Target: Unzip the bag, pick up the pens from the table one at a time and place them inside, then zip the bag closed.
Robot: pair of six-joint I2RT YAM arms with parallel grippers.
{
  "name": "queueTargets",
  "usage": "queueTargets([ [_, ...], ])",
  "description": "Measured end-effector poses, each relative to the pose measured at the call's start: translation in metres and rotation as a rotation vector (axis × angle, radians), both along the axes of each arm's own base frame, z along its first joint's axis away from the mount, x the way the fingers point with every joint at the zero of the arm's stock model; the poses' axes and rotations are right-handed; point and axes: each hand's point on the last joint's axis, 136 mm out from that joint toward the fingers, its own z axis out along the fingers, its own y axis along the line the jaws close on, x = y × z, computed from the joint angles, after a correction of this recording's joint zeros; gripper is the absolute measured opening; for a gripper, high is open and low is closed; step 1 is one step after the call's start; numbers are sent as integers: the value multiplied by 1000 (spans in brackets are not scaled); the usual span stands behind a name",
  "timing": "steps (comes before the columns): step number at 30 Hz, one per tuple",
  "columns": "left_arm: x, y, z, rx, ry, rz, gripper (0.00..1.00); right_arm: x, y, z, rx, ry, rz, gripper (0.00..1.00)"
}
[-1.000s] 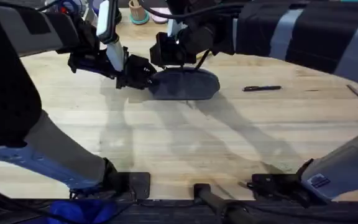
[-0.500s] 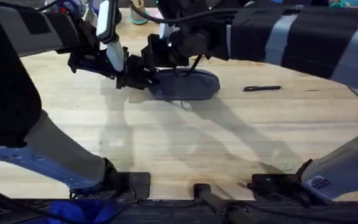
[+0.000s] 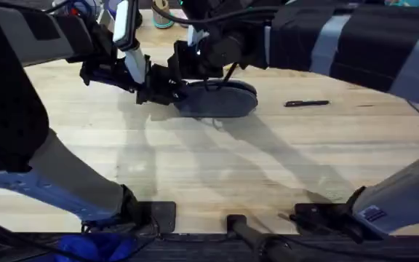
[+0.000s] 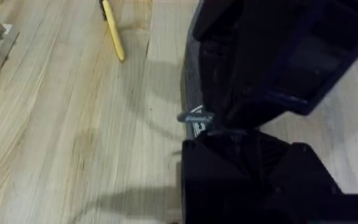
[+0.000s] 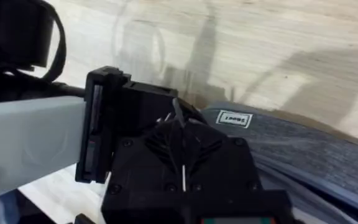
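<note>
Crowding the bag (image 3: pixel 220 99) — both claws at its left end.

The bag (image 5: pixel 303 149) carries a small white label (image 5: pixel 234 118); its print is too small to read.

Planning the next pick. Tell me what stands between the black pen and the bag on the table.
Nothing visible does. The black pen lies alone on bare table to the right of the bag, with open wood between them. Both grippers, left gripper and right gripper, crowd the bag's far-left end.
</note>
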Motion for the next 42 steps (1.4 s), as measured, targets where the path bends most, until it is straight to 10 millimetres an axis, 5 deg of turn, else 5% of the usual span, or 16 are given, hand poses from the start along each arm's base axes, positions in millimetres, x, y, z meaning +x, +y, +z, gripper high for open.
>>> queueTargets([
  [7, 0, 0, 0, 0, 0, 0, 42, 4, -3, 0, -26, -27, -11, 69],
  [15, 0, 0, 0, 0, 0, 1, 42, 9, -12, -2, -69, -50, -35, 968],
  [34, 0, 0, 0, 0, 0, 0, 44, 29, -30, 0, -138, -132, -75, 996],
  [39, 0, -1, 0, -3, -6, -2, 245, 36, -45, 0, -197, -160, -99, 996],
  [42, 1, -1, 1, -6, -9, -3, 446, 38, -57, 6, -225, -175, -114, 996],
])
